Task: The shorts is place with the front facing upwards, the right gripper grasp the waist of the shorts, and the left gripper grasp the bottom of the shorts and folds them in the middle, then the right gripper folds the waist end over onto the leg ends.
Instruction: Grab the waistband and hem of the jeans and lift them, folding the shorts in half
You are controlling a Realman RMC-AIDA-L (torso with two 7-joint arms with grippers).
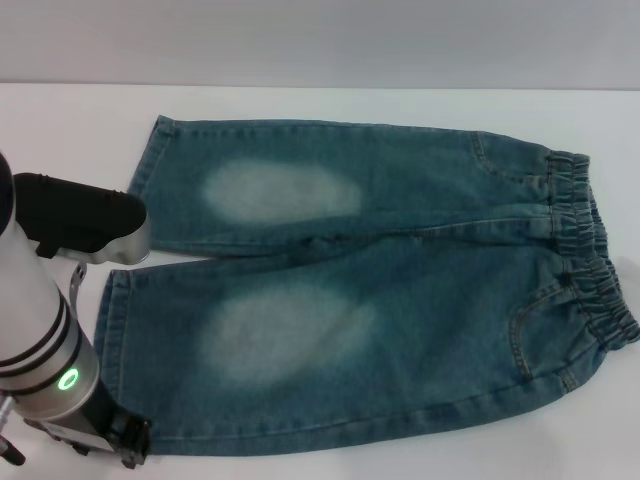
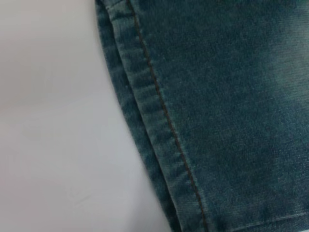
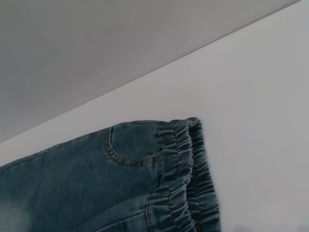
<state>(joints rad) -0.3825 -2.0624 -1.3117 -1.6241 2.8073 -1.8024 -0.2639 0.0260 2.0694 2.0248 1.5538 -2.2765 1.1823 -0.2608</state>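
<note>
Head view: the shorts (image 1: 380, 290) lie flat and spread open on the white table (image 1: 60, 130), front side up. Taking the shorts as landmark, the waist (image 1: 590, 265) is at their right end, a darker puckered band, and the bottom of the shorts (image 1: 112, 340) is at their left end, two straight hems, one for each leg. Each leg has a pale oval patch. The thick white left arm with its green ring light stands just beside the left end of the shorts, partly over the hem of the nearer leg. The left pincer (image 1: 133, 442) is low at the near left corner of the shorts, close to the hem; only a black part of it shows, so I cannot tell if its fingers are spread or pressed together. The right pincer does not show in this view.

Left wrist view: one stitched hem (image 2: 159, 145) of the shorts fills much of the picture, a narrow folded edge with a line of brown stitching, lying flat on the table (image 2: 53, 121). The pincer's own fingers do not show here.

Right wrist view: the far corner of the waist (image 3: 186, 164) shows, with a curved pocket seam (image 3: 120, 154) just beside the band. The denim rests on the table (image 3: 260, 121). No fingers show here either.
</note>
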